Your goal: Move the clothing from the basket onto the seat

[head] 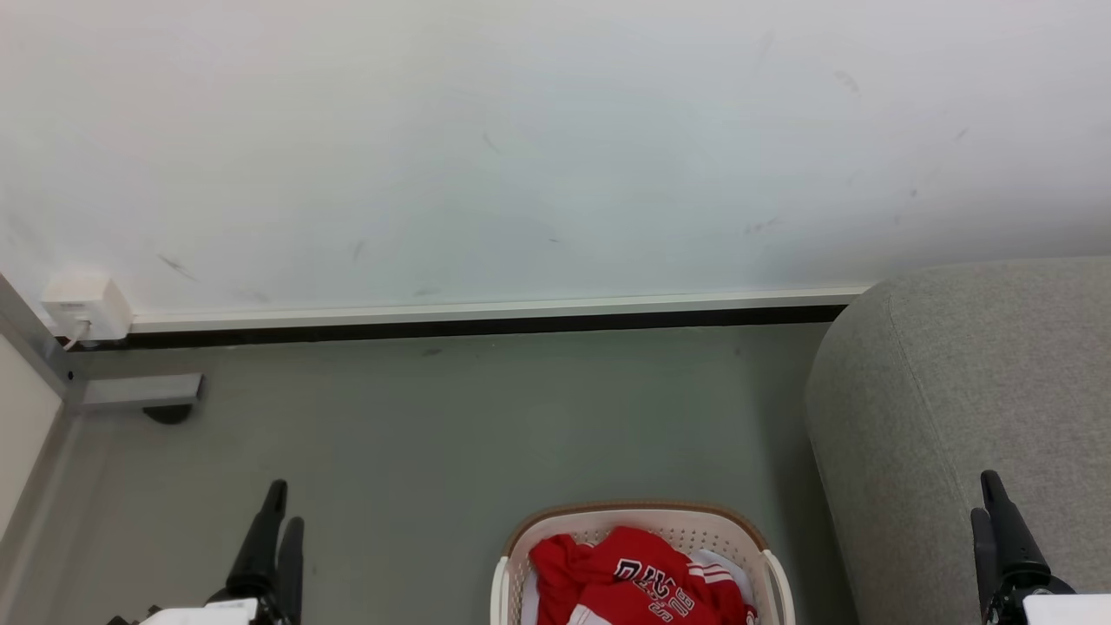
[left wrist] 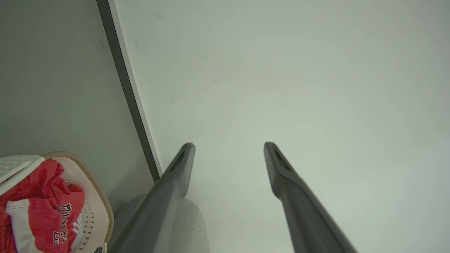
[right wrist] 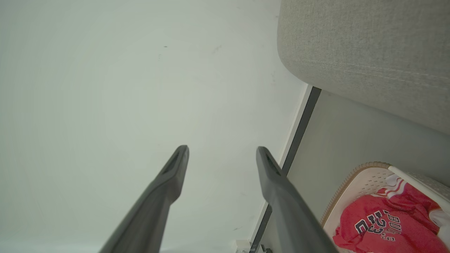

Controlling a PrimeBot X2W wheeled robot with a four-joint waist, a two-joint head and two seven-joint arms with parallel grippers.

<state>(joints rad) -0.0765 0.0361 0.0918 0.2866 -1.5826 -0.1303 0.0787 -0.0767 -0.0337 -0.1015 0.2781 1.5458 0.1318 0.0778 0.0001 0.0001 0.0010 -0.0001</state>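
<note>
1. Left gripper (left wrist: 228, 149): fingers apart, nothing between them, poised over the floor (head: 451, 425) well left of the basket.
2. Basket (head: 638, 508): stands on the floor, low centre, near the seat. Contents: the clothing (head: 634, 573), crumpled; a pale cloth (head: 727, 566) shows at its right. Hazard: a shallow pinch could take one fold only, so the rest trails, catches the rim and likely tips the basket, or the pale cloth comes along.
3. Seat (head: 955, 391): rounded side faces the basket. Hazard: clothing dropped on that curve probably slides off.
4. Right gripper (head: 983, 499): fingers apart, empty, before the seat. Hazard: a swing toward the basket may brush the upholstery.
</note>
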